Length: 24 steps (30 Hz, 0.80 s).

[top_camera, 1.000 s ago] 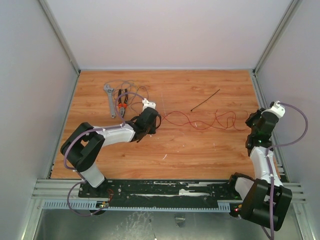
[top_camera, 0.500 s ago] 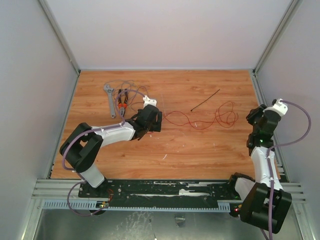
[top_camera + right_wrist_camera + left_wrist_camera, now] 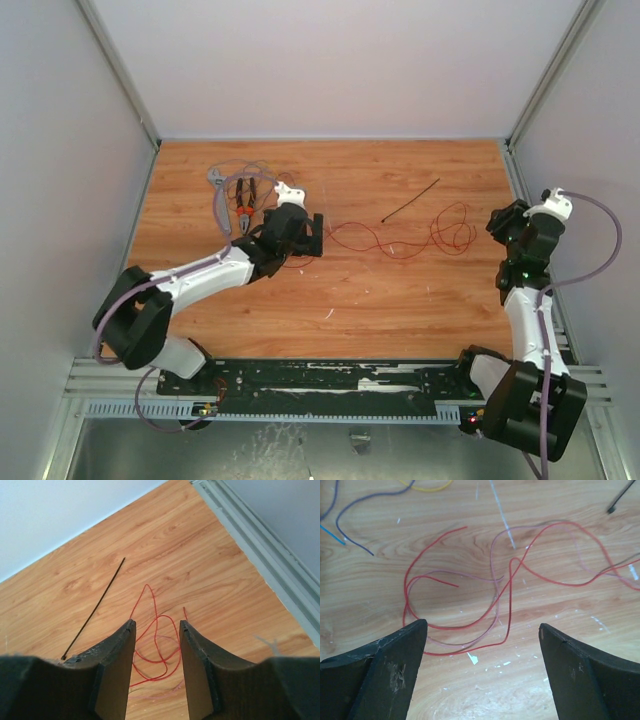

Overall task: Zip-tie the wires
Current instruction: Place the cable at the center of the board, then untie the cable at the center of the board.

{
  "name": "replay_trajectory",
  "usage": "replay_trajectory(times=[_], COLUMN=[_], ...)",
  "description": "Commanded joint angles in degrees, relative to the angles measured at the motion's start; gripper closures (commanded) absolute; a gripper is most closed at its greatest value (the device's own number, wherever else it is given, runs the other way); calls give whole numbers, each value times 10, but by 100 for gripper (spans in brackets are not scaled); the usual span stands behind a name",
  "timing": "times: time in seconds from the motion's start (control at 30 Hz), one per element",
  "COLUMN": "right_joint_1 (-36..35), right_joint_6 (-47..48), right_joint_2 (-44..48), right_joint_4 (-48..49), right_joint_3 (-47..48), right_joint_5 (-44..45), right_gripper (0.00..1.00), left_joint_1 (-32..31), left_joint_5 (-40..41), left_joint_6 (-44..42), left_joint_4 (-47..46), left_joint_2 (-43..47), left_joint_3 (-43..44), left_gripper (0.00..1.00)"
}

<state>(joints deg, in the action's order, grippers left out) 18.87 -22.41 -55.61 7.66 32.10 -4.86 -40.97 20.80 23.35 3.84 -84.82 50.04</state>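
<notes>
- Surface [image 3: 400, 300]: wooden, with the wires [image 3: 510, 595] lying loose across its middle, not yet bundled. I judge the gathering step is in hand.
- Left tool [image 3: 482, 630]: spread wide, empty, hovering over the wires' left loops.
- Right tool [image 3: 156, 625]: partly open, empty, raised at the right edge above their right loops.
- Wires: strung left to right between both tools. Next, a tool must drop and pinch the strands together.
- Zip tie [image 3: 410, 201]: untouched, just beyond the wires, right of centre.
</notes>
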Motion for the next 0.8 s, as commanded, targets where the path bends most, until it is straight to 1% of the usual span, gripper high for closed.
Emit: replay_trajectory(times=[0.0, 0.07, 0.13, 0.23, 0.33, 0.47, 0.53, 0.7, 0.77], right_joint_1=[-23, -44, -72, -125, -186, -271, -312, -378, -395], right_joint_6=[1, 1, -5, -17, -27, -28, -22, 1, 7], right_joint_2=[-8, -16, -29, -65, -131, -249, -312, -482, -548], right_joint_4=[8, 4, 10, 25, 42, 57, 60, 42, 16], right_joint_3=[37, 56, 73, 103, 147, 228, 278, 438, 511], right_joint_5=[-34, -34, -30, -25, -16, -2, -2, -23, -43], right_gripper=[58, 58, 56, 56, 54, 50, 49, 48, 48], left_joint_1=[-2, 5, 25, 80, 158, 257, 290, 346, 358], left_joint_5=[-1, -11, -39, -108, -156, -233, -258, -305, -311], left_joint_6=[-7, -8, -4, 11, 20, 34, 38, 59, 62], left_joint_4=[15, 22, 22, 5, -9, -22, -25, -43, -47], left_joint_2=[61, 87, 114, 161, 200, 220, 218, 220, 228], left_joint_3=[5, 9, 11, 4, 0, -2, -1, -20, -32], left_gripper=[2, 2, 2, 2, 2, 2, 2, 2, 2])
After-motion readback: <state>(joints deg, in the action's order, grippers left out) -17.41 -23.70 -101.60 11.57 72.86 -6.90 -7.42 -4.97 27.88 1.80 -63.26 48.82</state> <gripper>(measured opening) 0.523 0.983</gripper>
